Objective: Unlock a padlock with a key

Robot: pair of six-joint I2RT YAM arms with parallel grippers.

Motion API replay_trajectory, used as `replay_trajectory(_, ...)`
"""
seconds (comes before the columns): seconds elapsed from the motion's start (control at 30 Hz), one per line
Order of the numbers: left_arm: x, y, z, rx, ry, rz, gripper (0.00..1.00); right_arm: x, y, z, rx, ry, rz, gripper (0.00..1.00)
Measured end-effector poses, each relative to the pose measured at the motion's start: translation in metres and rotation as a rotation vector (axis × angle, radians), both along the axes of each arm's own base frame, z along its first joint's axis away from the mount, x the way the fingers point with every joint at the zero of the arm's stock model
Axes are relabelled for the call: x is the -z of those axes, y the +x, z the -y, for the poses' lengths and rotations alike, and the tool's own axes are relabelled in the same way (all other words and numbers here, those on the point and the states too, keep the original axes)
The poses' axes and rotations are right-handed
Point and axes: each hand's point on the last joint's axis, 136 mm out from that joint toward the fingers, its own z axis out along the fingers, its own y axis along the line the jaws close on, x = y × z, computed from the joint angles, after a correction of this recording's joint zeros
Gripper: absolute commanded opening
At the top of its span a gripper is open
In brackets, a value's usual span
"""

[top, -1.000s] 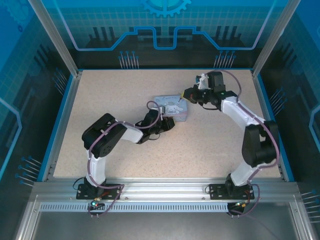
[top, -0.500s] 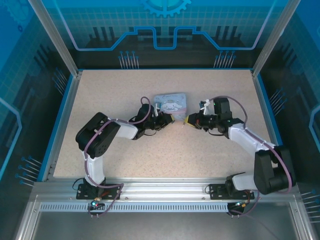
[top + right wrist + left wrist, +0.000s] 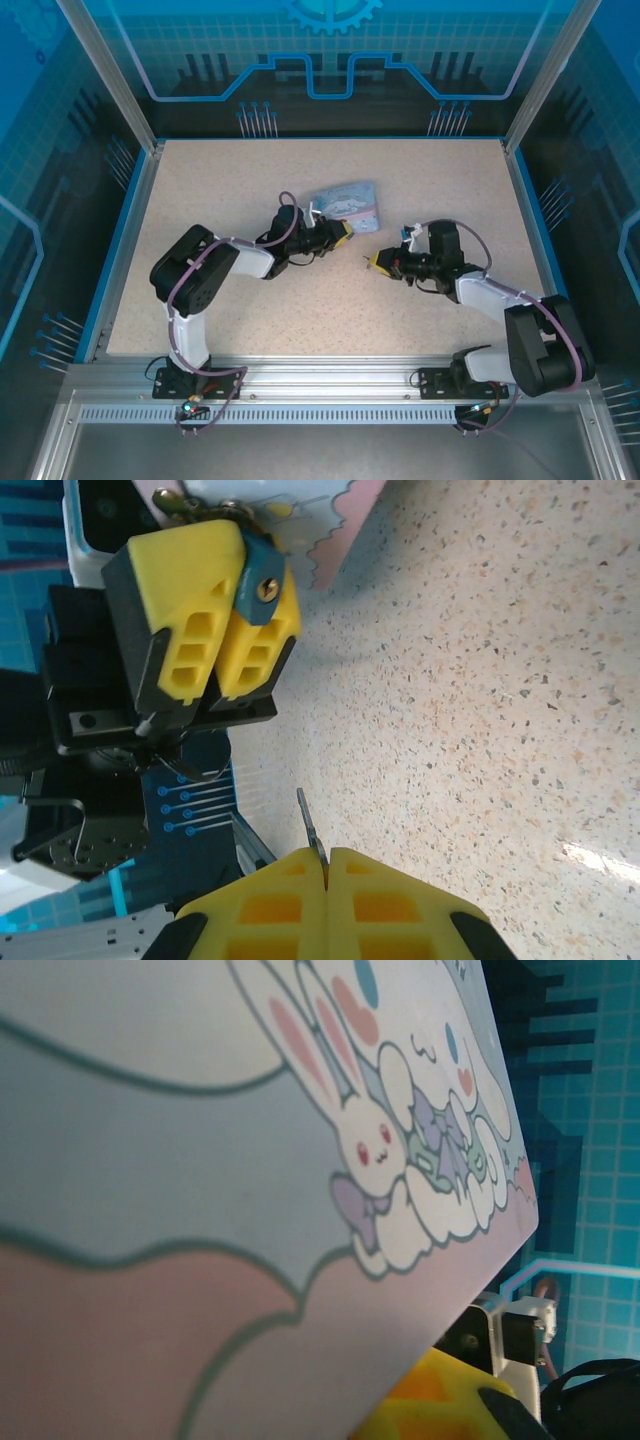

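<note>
**Padlock clamped on the left, key pinched on the right, not yet mated**

Left gripper (image 3: 339, 236): fingers clamped on the padlock (image 3: 252, 568), mid-table, right at the near corner of the tin (image 3: 352, 205). The keyhole faces my right side. Right gripper (image 3: 325, 872): fingers together on the key (image 3: 308, 826), with the thin blade sticking out past the tips. It's near the lock but clearly apart from it.

Handling, my read:
- Padlock: tiny, rigid metal, light, smooth, so likely to twist in the pads when the key turns. Grip the flat body faces and leave the keyhole and shackle free.
- Key: thin and stiff but easily bent. Hold the bow and don't lever sideways. Its small blade will slip if it goes in off-axis.
- Tin: light sheet metal that will slide on the table (image 3: 250, 300) if pushed.

Containers: the tin's cartoon lid (image 3: 200, 1160) looks shut. I can't see what's inside, and can't tell how the shackle meets the clasp.
</note>
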Motion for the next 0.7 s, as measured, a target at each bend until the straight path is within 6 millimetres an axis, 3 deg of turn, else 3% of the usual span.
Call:
replay_trajectory(0.3, -0.006, -0.008, -0.004, -0.010, -0.048, -0.019, 0.00, -0.014, 0.015, -0.013, 0.055, 0.057, 0.046, 0.00)
replay_trajectory(0.7, -0.022, -0.011, -0.009, -0.019, -0.083, -0.001, 0.00, -0.009, 0.029, -0.021, 0.113, 0.120, 0.013, 0.00)
